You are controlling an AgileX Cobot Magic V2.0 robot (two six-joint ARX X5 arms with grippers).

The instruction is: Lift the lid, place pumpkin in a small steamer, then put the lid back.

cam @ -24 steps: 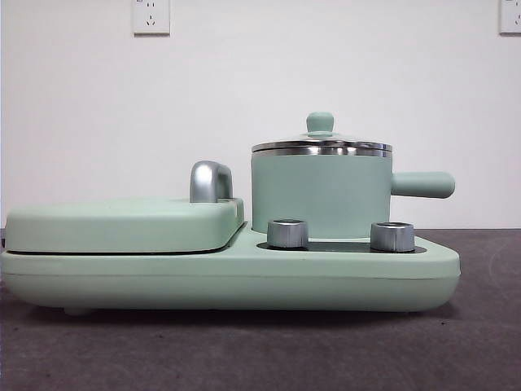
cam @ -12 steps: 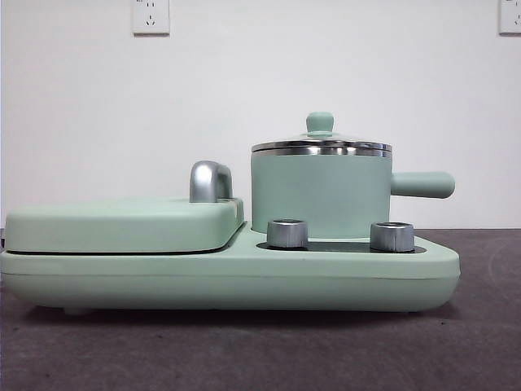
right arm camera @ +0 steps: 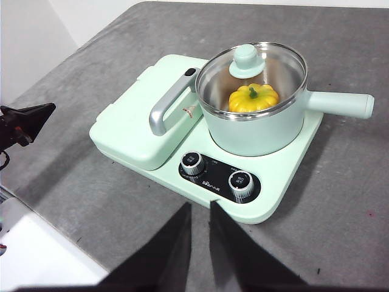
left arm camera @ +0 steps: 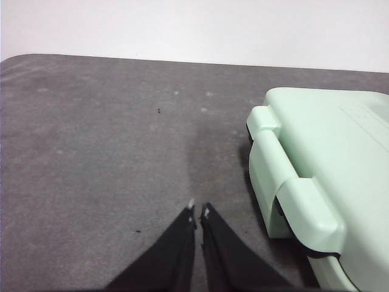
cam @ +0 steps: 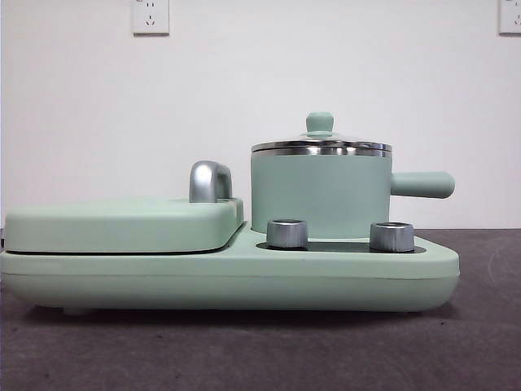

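Our left gripper's [left arm camera: 199, 211] fingers are nearly closed, only a thin slit between the tips, and they hold nothing; they hang over bare tabletop [left arm camera: 103, 134] just beside one end of the base [left arm camera: 328, 176]. Our right gripper's [right arm camera: 199, 210] fingers stand a little apart with a narrow gap and grip nothing either; they hover above the tabletop off the knob side of the base, clear of it.

The pumpkin [right arm camera: 253, 98] lies inside the steamer [right arm camera: 258, 125], seen through the glass of the lid [right arm camera: 251, 70]. The lid sits flat on the steamer's chrome rim, its green knob [cam: 320, 122] upright in the middle. From the front we see only the closed steamer; the pumpkin is hidden behind its wall.

The steamer stands on the green surface at one end of the base, its straight handle [cam: 422, 185] reaching out past the base's edge. Two chrome dials [cam: 287, 233] sit on the base just before the steamer. Beside the steamer, the flat griddle cover [cam: 122, 224] fills the other end of the base, with its chrome handle [cam: 209, 181] along the edge nearest the steamer.

In the right wrist view a black tip of the other arm [right arm camera: 24, 121] shows past the griddle end, well apart from the base. Two wall sockets [cam: 151, 16] sit high on the white wall behind.
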